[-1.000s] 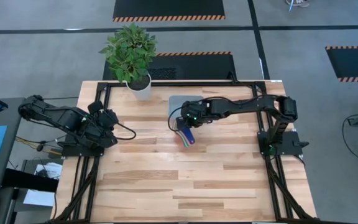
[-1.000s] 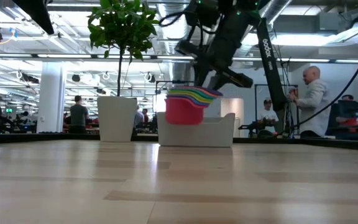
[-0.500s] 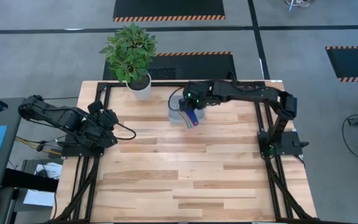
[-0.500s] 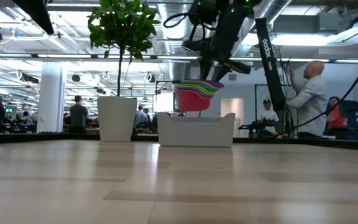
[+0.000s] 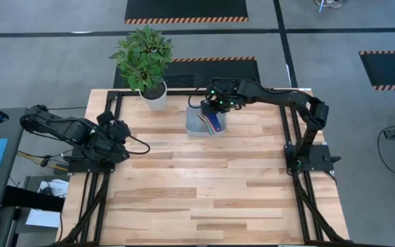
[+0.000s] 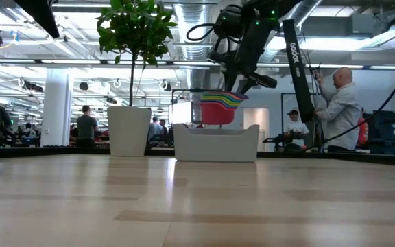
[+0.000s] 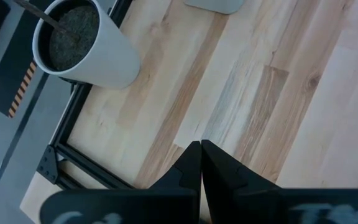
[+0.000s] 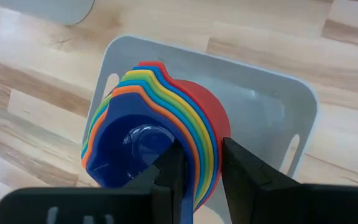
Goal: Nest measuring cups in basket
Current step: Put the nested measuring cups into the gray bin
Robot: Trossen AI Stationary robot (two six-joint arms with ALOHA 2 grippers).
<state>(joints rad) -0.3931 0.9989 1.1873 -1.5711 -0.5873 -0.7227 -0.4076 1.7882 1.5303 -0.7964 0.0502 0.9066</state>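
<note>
The measuring cups (image 8: pixel 160 118) are nested in one stack, dark blue innermost and red outermost. My right gripper (image 8: pixel 202 147) is shut on the stack and holds it in the air over the pale basket (image 8: pixel 303 102). The low view shows the stack (image 6: pixel 219 106) hanging just above the basket (image 6: pixel 217 143), which stands on its base near the table's far edge. From above, the stack (image 5: pixel 213 122) lies within the basket's outline (image 5: pixel 192 127). My left gripper (image 7: pixel 201 152) is shut and empty and waits at the table's left edge (image 5: pixel 118 130). My right gripper pinches the stack's side wall (image 8: pixel 199 163). One finger (image 8: pixel 171 163) is inside the dark blue cup and the other (image 8: pixel 238 163) is outside the red cup. The fingers come from above, slanting down. The stack is lifted clear, slightly tilted, openings up.
A white plant pot (image 5: pixel 153 96) with a leafy plant stands left of the basket at the far edge (image 6: pixel 129 130) (image 7: pixel 86 46). Bare wooden tabletop (image 5: pixel 204 185) stretches toward the near edge. People stand in the room beyond the table.
My right gripper has carried the nested stack from over the middle of the table toward the far edge, rising a little, and now holds it over the basket. The stack has stayed in the hold, and the gripper has stayed shut.
</note>
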